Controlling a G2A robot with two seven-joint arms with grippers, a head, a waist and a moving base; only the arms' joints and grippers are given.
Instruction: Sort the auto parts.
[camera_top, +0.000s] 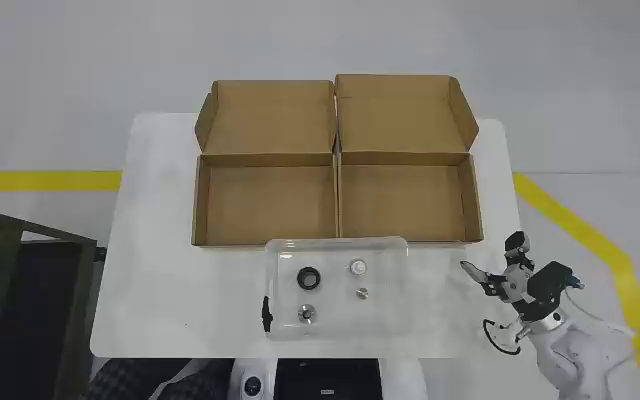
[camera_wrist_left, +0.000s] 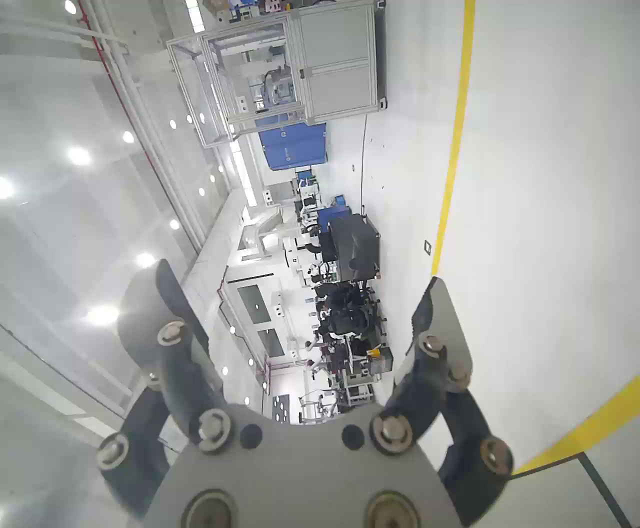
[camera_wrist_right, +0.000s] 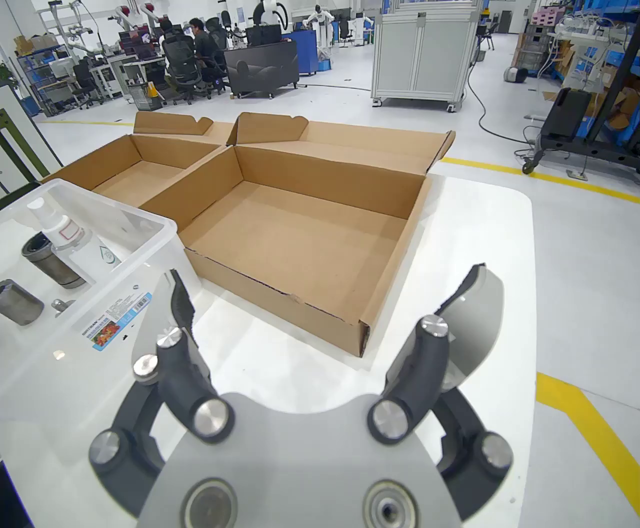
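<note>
White desk (camera_top: 160, 290) with two open cardboard boxes side by side at the far half, left box (camera_top: 265, 205) and right box (camera_top: 405, 200), lids folded back, touching along the middle wall. Clear plastic tray (camera_top: 385, 325) sits just in front of the boxes, near the desk's front edge, centred on the seam between them. The auto parts are in the tray: black ring bearing (camera_top: 309, 277) far-left, white spray bottle (camera_top: 356, 267) far-right and upright, small metal bolt (camera_top: 362, 293) just in front of the bottle, metal cylinder (camera_top: 307, 315) front-left. A black piece (camera_top: 266, 313) sits at the tray's left edge; can't tell whether it is inside or outside the wall. Parts lie apart from each other, and none is in a box. Right end effector (camera_wrist_right: 327, 280) is released, fingers spread wide, nothing between them; it hangs over the desk's right front corner, beside the tray and facing the right box. Left end effector (camera_wrist_left: 297, 277) is also released and empty, facing out toward the room and floor.
</note>
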